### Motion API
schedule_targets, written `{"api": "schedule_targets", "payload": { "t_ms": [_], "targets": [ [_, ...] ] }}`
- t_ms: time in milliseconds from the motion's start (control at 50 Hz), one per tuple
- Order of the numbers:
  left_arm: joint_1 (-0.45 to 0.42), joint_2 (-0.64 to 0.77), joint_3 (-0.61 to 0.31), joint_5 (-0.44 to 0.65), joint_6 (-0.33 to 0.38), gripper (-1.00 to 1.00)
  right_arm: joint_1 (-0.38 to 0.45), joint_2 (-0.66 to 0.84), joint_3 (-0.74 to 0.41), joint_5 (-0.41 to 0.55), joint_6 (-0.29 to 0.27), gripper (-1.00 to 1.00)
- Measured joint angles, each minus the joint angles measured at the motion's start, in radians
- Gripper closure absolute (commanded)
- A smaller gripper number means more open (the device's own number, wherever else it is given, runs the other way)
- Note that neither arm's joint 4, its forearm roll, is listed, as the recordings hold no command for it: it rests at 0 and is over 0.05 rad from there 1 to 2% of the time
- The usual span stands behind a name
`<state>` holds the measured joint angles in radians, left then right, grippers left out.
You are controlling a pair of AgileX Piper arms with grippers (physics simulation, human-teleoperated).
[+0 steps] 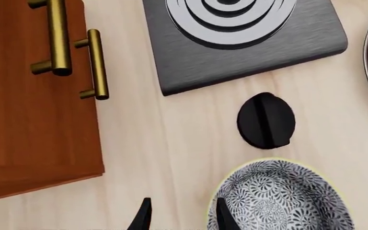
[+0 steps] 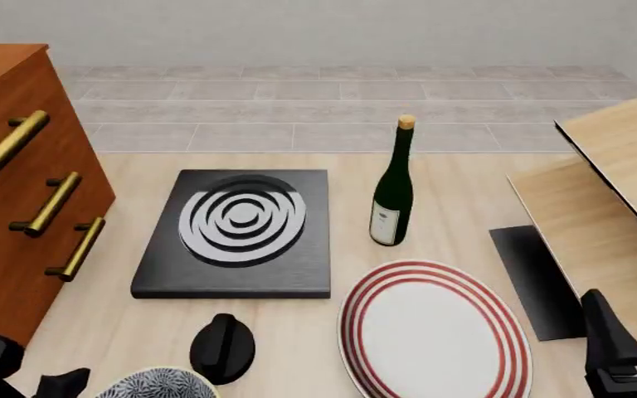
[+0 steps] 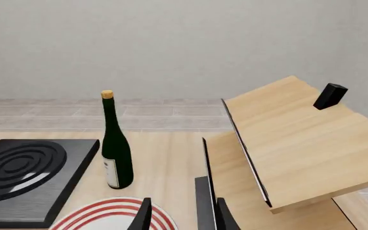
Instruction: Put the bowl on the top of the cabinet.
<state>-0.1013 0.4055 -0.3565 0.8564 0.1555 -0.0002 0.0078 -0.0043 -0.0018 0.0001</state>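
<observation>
The bowl point(image 1: 280, 201) sits on the table near its front edge, speckled outside with a dense dark pattern inside; the front view shows only its far part point(image 2: 158, 384). My left gripper point(image 1: 184, 218) is open. One fingertip point(image 1: 225, 215) overlaps the bowl's rim, the other is outside it toward the cabinet. I cannot tell whether they touch the bowl. The reddish-brown cabinet point(image 2: 9, 207) with brass handles point(image 1: 94, 64) stands tall at the left. My right gripper point(image 3: 184, 218) is open and holds nothing, low at the front right point(image 2: 629, 348).
A black round knob-like object point(image 2: 222, 347) lies just beyond the bowl. Behind it is a dark hob slab with silver rings point(image 2: 235, 232). A wine bottle point(image 2: 393, 199) and a red-ringed plate point(image 2: 435, 332) occupy the middle. Pale wood boards point(image 2: 617, 191) slope at the right.
</observation>
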Motion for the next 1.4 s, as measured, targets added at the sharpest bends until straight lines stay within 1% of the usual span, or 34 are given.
{"api": "schedule_targets", "payload": {
  "t_ms": [220, 420, 640, 760, 980, 1400],
  "targets": [
    [-0.036, 0.044, -0.024, 0.029, -0.020, -1.00, 0.000, 0.000, 0.000, 0.000, 0.000, -1.00],
    [-0.066, 0.069, -0.059, 0.062, -0.014, -1.00, 0.000, 0.000, 0.000, 0.000, 0.000, -1.00],
    [-0.095, 0.084, -0.096, 0.086, 0.016, -1.00, 0.000, 0.000, 0.000, 0.000, 0.000, -1.00],
    [-0.096, 0.095, -0.109, 0.082, 0.043, -1.00, 0.000, 0.000, 0.000, 0.000, 0.000, -1.00],
    [-0.080, 0.115, -0.097, 0.060, 0.091, -1.00, 0.000, 0.000, 0.000, 0.000, 0.000, -1.00],
    [-0.084, 0.129, -0.051, 0.040, 0.145, -1.00, 0.000, 0.000, 0.000, 0.000, 0.000, -1.00]
  ]
}}
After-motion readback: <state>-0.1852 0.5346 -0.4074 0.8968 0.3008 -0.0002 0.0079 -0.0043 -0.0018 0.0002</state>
